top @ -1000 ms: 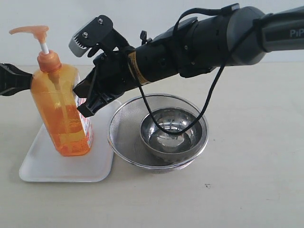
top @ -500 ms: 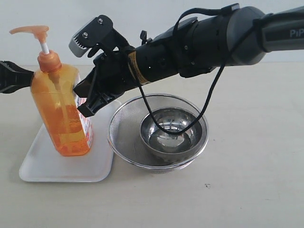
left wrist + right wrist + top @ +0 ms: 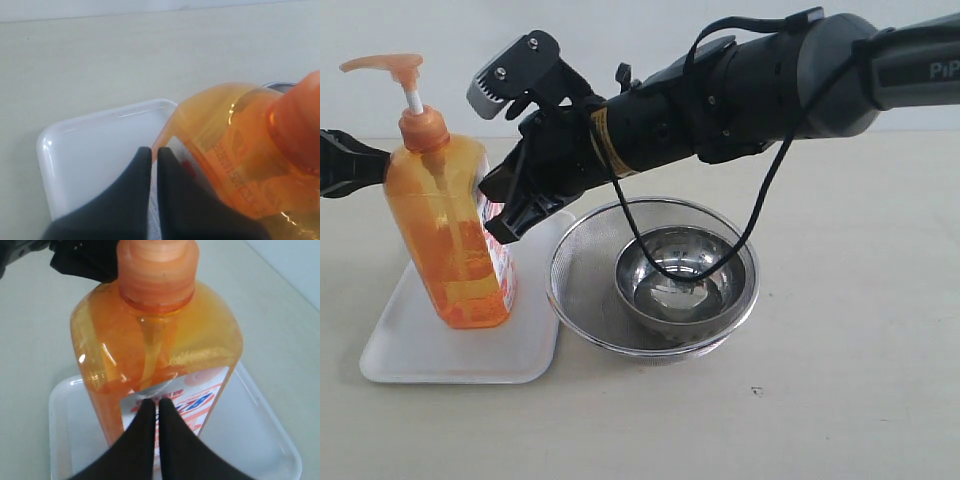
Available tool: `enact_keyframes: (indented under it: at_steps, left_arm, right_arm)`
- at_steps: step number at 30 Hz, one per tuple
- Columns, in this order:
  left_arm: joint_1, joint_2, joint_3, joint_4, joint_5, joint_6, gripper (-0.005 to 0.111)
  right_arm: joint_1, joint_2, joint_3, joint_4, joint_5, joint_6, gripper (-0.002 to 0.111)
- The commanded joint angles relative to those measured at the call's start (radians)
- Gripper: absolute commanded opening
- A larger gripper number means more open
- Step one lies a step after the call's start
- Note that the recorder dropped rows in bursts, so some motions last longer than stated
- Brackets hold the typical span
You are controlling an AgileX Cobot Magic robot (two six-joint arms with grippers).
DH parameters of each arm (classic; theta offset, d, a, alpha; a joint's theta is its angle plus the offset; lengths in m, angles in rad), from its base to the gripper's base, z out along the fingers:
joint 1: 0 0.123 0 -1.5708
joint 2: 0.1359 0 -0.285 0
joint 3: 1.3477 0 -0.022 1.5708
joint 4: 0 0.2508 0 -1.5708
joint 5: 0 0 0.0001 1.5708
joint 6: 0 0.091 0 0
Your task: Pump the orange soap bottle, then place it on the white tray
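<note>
Front of worktop (image 3: 840, 400): bare, pale beige.

White tray (image 3: 415, 350) lies flat at front left, long side running away from the camera. The orange soap bottle (image 3: 445, 240) stands upright on it, base inside the rim, towards the tray's middle. Pump head (image 3: 382, 65) is raised on its white stem, spout pointing left. The label (image 3: 190, 395), white with red print, faces right.

Just right of the tray sits a round mesh strainer (image 3: 582, 290), its rim close against the tray's right edge; contact can't be judged. A steel bowl (image 3: 685, 275) rests inside the strainer.

Right tool (image 3: 500, 232): clenched, fingers pressed together with nothing between them. In the right wrist view the tips (image 3: 154, 404) point at the label, about midway up the bottle's right face. They are at or just off the surface; contact can't be confirmed.

Left tool (image 3: 375, 165): also clenched and holding nothing. It enters from the left edge at shoulder height of the bottle. In the left wrist view its tips (image 3: 154, 151) sit just beside the bottle's left shoulder, above the tray.

Right arm (image 3: 770, 80) reaches in from the upper right, crossing above the strainer. A black cable (image 3: 760, 210) loops down from it in front of the bowl.

Behind: a plain light wall.
</note>
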Motion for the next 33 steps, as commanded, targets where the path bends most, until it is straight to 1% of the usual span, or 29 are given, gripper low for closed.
enact_keyframes:
  at_steps: [1, 8, 11, 13, 17, 23, 26, 33]
  left_arm:
    - [0.000, -0.001, -0.006, 0.014, -0.011, -0.014, 0.005]
    - [0.000, -0.031, -0.006, 0.076, -0.034, -0.065, 0.005]
    - [0.002, -0.065, -0.006, 0.141, -0.061, -0.118, 0.005]
    - [0.010, -0.091, -0.006, 0.176, -0.063, -0.159, 0.005]
    - [0.048, -0.142, -0.006, 0.229, -0.046, -0.217, 0.005]
    - [0.101, -0.224, 0.007, 0.252, -0.015, -0.266, 0.005]
    - [0.101, -0.267, 0.035, 0.252, -0.018, -0.266, 0.005]
    - [0.101, -0.367, 0.077, 0.254, -0.021, -0.287, 0.005]
  right_arm:
    - [-0.002, -0.001, -0.005, 0.003, 0.030, -0.008, 0.000]
    - [-0.002, -0.001, -0.005, 0.003, 0.049, -0.008, 0.000]
    - [-0.003, -0.001, -0.005, 0.003, 0.061, -0.007, 0.000]
    - [-0.003, -0.003, -0.005, 0.003, 0.063, -0.005, 0.000]
    - [-0.003, -0.015, -0.005, 0.003, 0.078, -0.002, 0.000]
    - [-0.041, -0.050, -0.001, 0.003, 0.063, 0.023, 0.000]
    - [-0.063, -0.072, 0.020, 0.003, 0.046, 0.027, 0.000]
    - [-0.080, -0.149, 0.134, 0.003, 0.088, -0.011, 0.000]
